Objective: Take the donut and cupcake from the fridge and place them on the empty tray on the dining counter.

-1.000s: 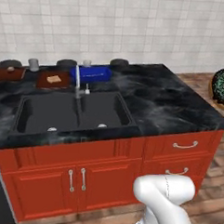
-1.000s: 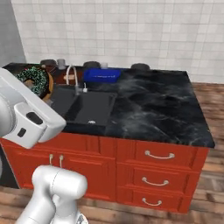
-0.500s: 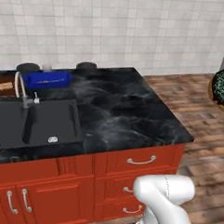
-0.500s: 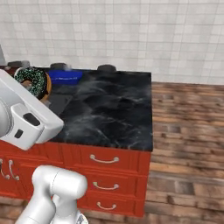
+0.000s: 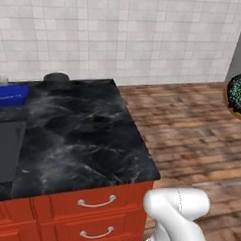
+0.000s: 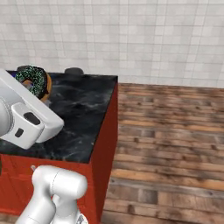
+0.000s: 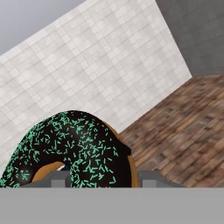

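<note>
End effector (image 7: 94,183) closed partway on the donut (image 7: 72,151), gripping the ring from both sides, seen in the hand view with chocolate icing and teal-green sprinkles facing the camera. Held up in the air, donut (image 6: 36,82) standing on edge above the white arm in the right base view, in front of the far part of the desk (image 6: 83,127). Same donut (image 5: 240,95) cut off at the right edge of the left base view, over the brown wooden floor (image 5: 192,131) and well clear of the desk. Black marble-patterned top over red drawers (image 5: 95,204) with curved metal handles. Further back on the desk, near the white tiled wall (image 5: 122,32): a dark round object (image 5: 56,77), and a blue tray (image 5: 10,91) at the left edge. Beside that, a dark sink basin (image 5: 3,151), partly cut off.
</note>
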You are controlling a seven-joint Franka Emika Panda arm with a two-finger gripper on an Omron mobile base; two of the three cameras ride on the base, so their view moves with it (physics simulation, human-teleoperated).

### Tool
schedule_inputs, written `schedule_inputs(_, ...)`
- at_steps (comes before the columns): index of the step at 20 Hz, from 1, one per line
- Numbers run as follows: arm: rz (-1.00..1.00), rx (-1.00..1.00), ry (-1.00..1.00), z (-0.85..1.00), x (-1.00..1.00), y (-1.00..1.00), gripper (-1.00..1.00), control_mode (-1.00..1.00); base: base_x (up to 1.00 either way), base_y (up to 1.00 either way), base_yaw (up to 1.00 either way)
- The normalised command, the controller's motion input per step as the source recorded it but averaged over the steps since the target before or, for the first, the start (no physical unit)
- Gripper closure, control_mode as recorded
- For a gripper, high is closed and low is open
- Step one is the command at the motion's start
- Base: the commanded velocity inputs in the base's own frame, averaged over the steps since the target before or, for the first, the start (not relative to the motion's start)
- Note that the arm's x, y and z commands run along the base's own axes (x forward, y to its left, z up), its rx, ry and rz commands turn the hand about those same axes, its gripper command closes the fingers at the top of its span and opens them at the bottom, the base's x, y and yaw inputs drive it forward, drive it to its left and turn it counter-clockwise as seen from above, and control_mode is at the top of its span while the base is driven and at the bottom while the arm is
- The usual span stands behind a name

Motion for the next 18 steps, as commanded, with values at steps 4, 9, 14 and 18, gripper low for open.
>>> schedule_inputs(4,0.00,0.00,0.00,0.00,0.00,0.00,1.00,1.00,0.33,-1.00,0.00)
schedule_inputs(9,0.00,0.00,0.00,0.00,0.00,0.00,1.00,1.00,0.51,-1.00,0.04)
schedule_inputs(14,0.00,0.00,0.00,0.00,0.00,0.00,1.00,1.00,1.00,-0.78,0.16)
schedule_inputs(18,0.00,0.00,0.00,0.00,0.00,0.00,1.00,1.00,1.00,-0.18,0.08)
